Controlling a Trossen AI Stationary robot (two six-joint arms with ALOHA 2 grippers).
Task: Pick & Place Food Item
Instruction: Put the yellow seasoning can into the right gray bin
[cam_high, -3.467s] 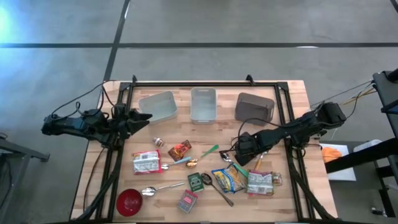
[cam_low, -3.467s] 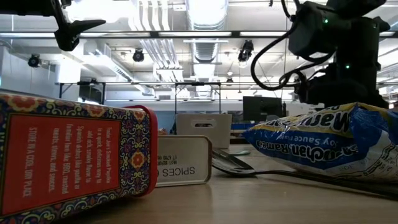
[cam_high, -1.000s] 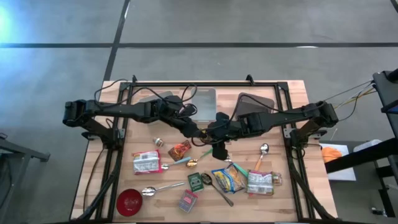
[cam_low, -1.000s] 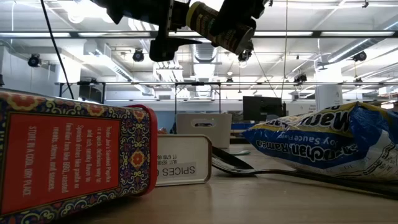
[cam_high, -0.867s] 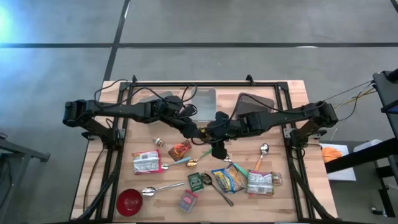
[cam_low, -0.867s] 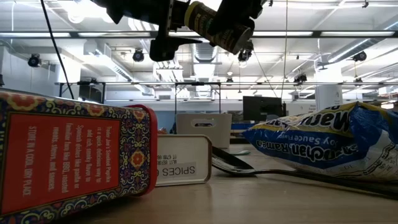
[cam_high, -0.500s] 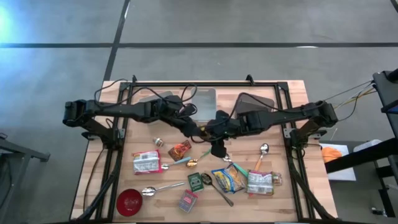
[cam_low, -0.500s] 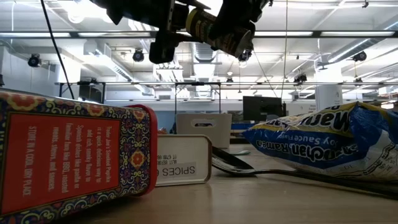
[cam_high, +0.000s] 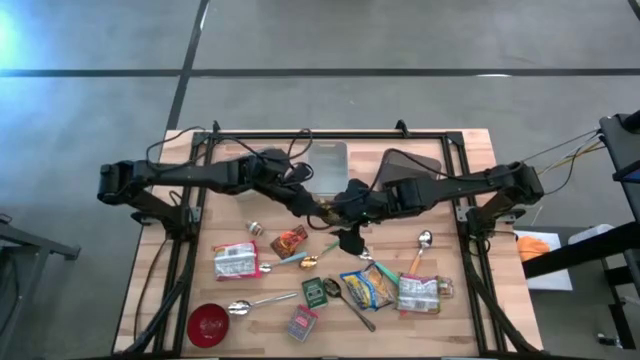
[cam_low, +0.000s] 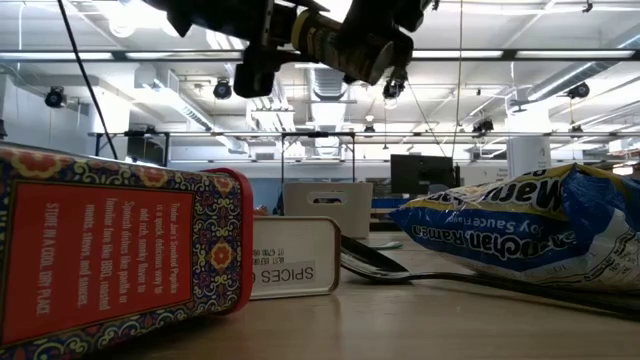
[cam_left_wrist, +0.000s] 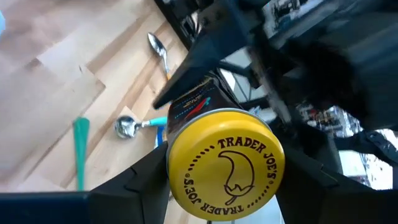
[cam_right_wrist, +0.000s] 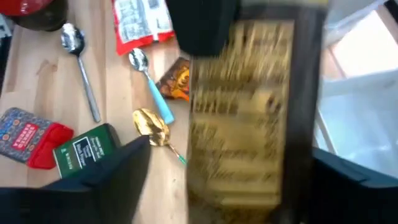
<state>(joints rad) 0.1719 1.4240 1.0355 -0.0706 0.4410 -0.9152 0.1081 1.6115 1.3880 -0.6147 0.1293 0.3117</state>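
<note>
**Jar hanging between two grippers above mid-table**

A dark-labelled jar with a yellow "Trader Joe's" lid is hanging above the table centre. The left gripper is clamping its lid end from nine o'clock; the right gripper, at three o'clock, is standing wide around it.

surface: pale wooden table | far edge: three grey rectangular bins | middle: orange snack packet, metal spoons | near: red round bowl, noodle packets, green spice tin
</note>
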